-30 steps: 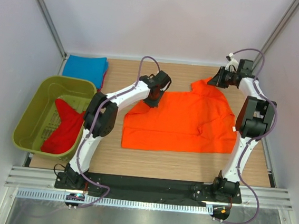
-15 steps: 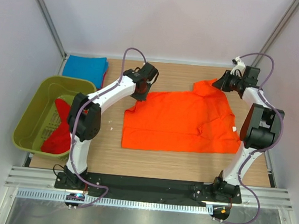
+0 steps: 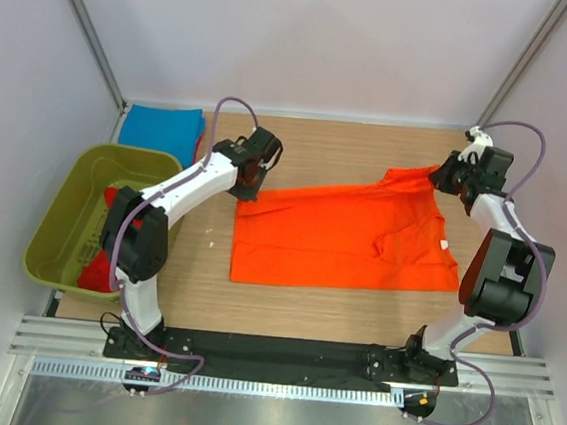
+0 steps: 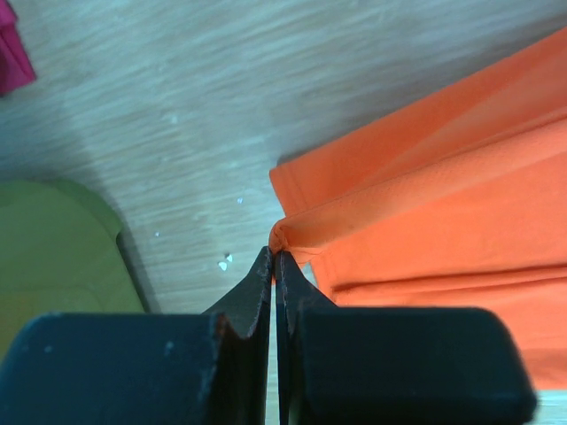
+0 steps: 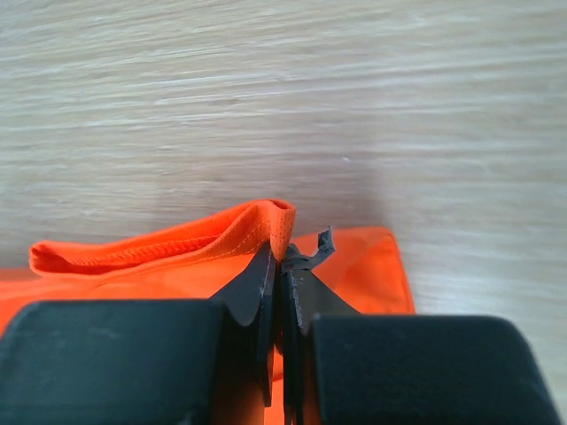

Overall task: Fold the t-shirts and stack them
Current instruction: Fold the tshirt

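The bright orange t-shirt (image 3: pixel 347 234) lies spread across the middle of the table, folded over. My left gripper (image 3: pixel 249 181) is shut on its far-left corner; the left wrist view shows the cloth (image 4: pixel 425 195) pinched at the fingertips (image 4: pixel 275 255). My right gripper (image 3: pixel 442 177) is shut on the far-right corner, the hem (image 5: pixel 177 243) raised off the wood at the tips (image 5: pixel 282 252). A folded blue t-shirt (image 3: pixel 161 126) lies at the far left on a red one. A red t-shirt (image 3: pixel 114 247) lies in the tub.
The olive-green plastic tub (image 3: pixel 68 202) stands at the left edge, its rim showing in the left wrist view (image 4: pixel 53 257). White walls and metal posts close in the table on three sides. Bare wood (image 3: pixel 330 142) lies beyond the shirt.
Both grippers have pulled apart, the left one leftward and the right one rightward, each holding a shirt corner. The shirt's far edge has stretched out wider and straighter.
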